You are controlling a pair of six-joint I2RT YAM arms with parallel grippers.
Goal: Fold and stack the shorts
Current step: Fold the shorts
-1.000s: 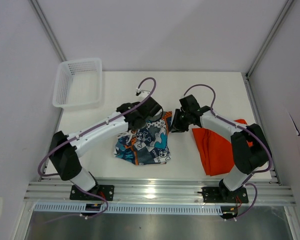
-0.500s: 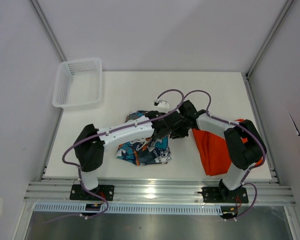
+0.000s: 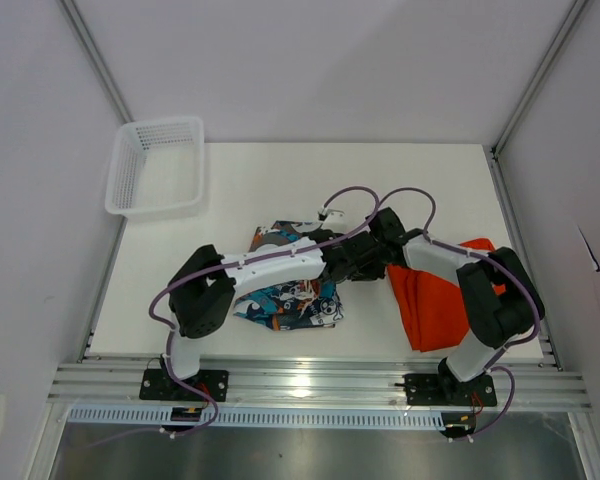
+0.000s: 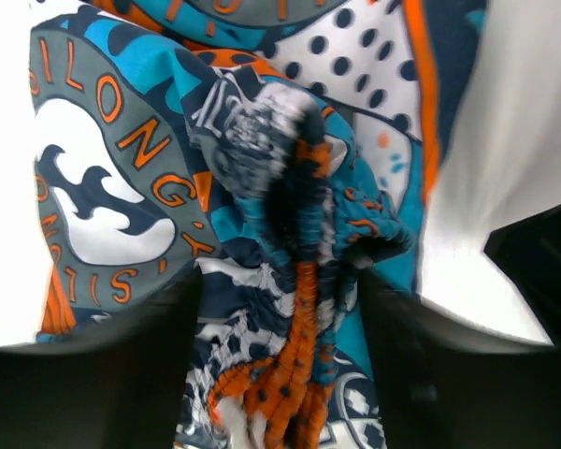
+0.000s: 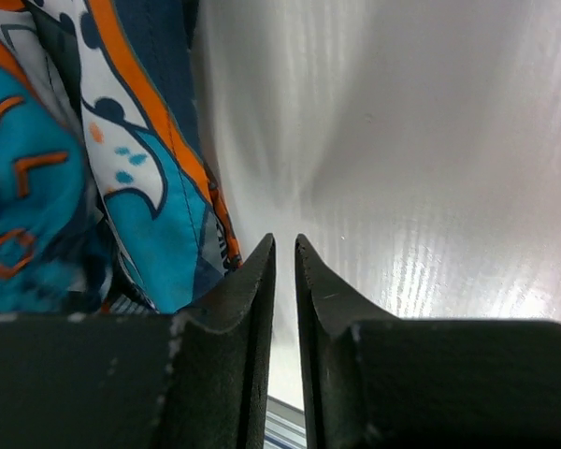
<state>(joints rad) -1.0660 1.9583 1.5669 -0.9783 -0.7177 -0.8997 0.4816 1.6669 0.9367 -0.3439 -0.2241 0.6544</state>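
Note:
The patterned shorts lie bunched on the table, left of centre. My left gripper reaches across them to their right edge. In the left wrist view it stands open, and the gathered orange and blue waistband lies loose between its fingers. My right gripper sits close beside it. In the right wrist view its jaws are all but together, with nothing in the thin slit, and the patterned shorts are just to their left. The orange shorts lie flat at the right, partly under the right arm.
A white mesh basket stands at the table's far left corner. The two arms crowd together at the table's middle. White walls and metal posts close in the back and sides, and a metal rail runs along the near edge.
My left arm has swung right across the patterned shorts to their right edge, and its jaws have opened off the fabric. The right gripper has shifted slightly right and closed a little.

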